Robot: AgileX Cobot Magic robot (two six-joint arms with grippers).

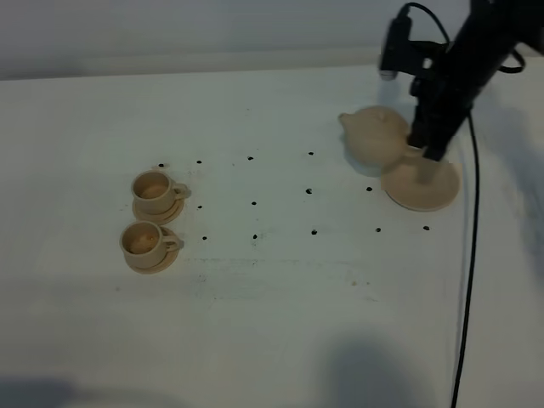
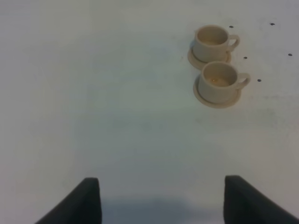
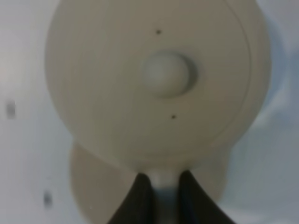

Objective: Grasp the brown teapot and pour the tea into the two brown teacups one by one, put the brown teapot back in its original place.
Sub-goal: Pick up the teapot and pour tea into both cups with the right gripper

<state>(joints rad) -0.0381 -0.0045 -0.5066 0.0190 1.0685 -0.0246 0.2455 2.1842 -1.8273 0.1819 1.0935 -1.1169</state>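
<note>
Holding the brown teapot (image 1: 374,136) by its loop handle (image 3: 160,184) alone is the main hazard at this stage. Your right claw (image 3: 161,198) is clamped on that handle. The rounded body hangs out ahead of the fingers, so the load sits away from the grip. If the clamp is light, the pot may rotate in the claw and dip its spout (image 1: 346,121) early, spilling onto the counter (image 1: 272,323).

In the high view the teapot sits just beside the flat round disc (image 1: 422,183), overlapping its edge. You cannot tell for certain whether it is clear of the surface.

The knobbed lid (image 3: 166,73) shows no retainer, so a steep pour may shed it.

The two brown teacups stand well apart from the teapot, on the left side of the counter. The far teacup (image 1: 154,189) and the near teacup (image 1: 143,240) sit on saucers that lie very close together. A stream aimed at one may wet the other, and a low pass may knock either. Both appear empty.

Your left claw (image 2: 162,186) has its jaws wide apart and holds nothing. It hovers well back from the teacups, so keep it there, out of the pouring path.

On return, centre the pot on the disc. An off-centre landing may leave it tilted on the rim.
</note>
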